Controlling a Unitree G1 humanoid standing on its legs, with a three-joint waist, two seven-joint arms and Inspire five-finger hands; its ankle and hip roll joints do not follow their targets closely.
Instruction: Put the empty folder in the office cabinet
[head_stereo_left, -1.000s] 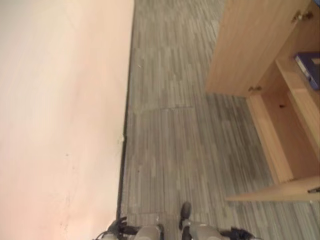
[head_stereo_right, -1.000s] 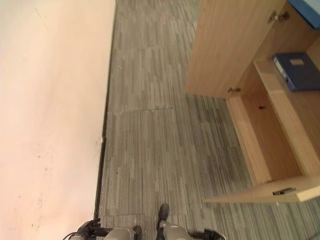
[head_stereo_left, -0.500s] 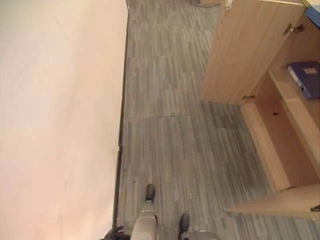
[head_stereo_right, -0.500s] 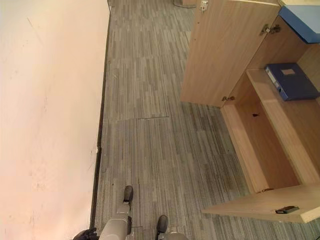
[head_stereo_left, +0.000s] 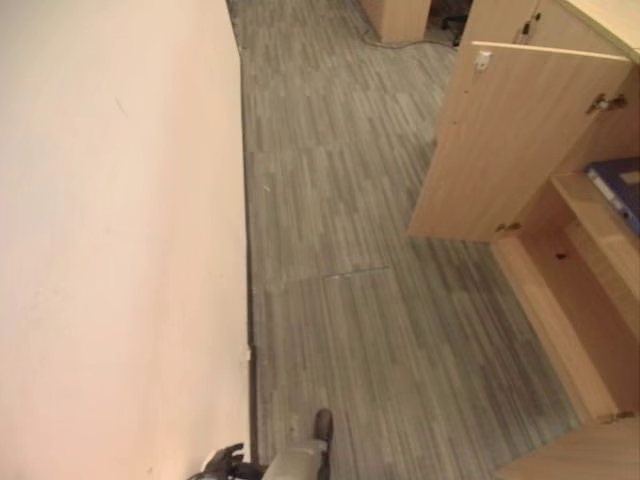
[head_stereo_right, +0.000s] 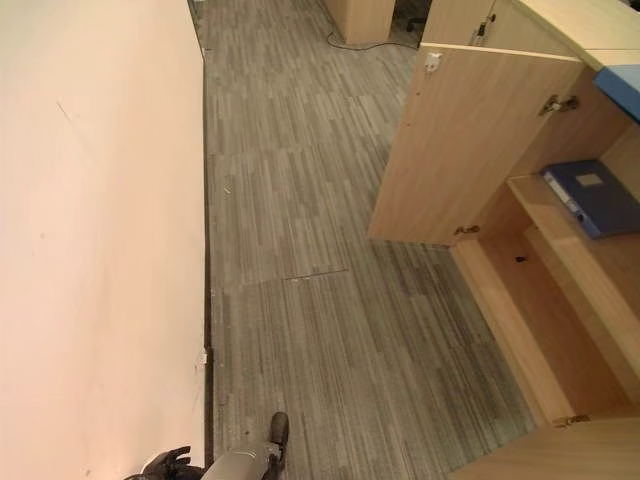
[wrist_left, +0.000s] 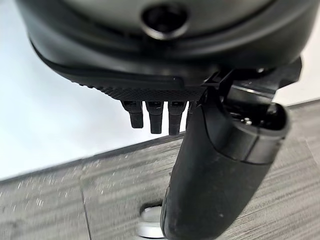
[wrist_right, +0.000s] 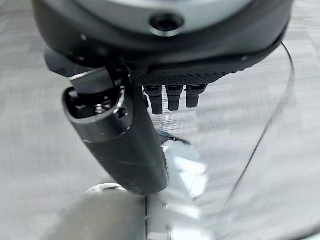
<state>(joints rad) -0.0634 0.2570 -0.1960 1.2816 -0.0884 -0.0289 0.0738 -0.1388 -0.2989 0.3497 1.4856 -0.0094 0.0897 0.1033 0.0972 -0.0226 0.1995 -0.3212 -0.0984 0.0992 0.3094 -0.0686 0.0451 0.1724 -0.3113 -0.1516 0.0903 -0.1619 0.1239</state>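
A light wooden office cabinet (head_stereo_right: 470, 150) stands at the right with its doors swung open. A blue folder (head_stereo_right: 592, 197) lies flat on its middle shelf, and the same folder (head_stereo_left: 620, 185) shows at the right edge of the left eye view. The bottom shelf (head_stereo_right: 540, 320) is bare. My left hand (wrist_left: 215, 175) hangs over the grey floor with straight fingers and holds nothing; it also shows low by the wall (head_stereo_left: 222, 462). My right hand (wrist_right: 125, 145) hangs the same way, fingers relaxed and empty. Both hands are far from the cabinet.
A pale wall (head_stereo_left: 110, 250) runs along the whole left side. Grey striped carpet (head_stereo_right: 300, 230) lies between wall and cabinet. A second open cabinet door (head_stereo_right: 560, 462) juts out at the lower right. More wooden furniture (head_stereo_right: 360, 18) stands at the far end. A blue item (head_stereo_right: 622, 80) lies higher up in the cabinet.
The whole picture has shifted as the camera moved: more of the floor ahead and the top of the open door show. The blue folder stays on its shelf.
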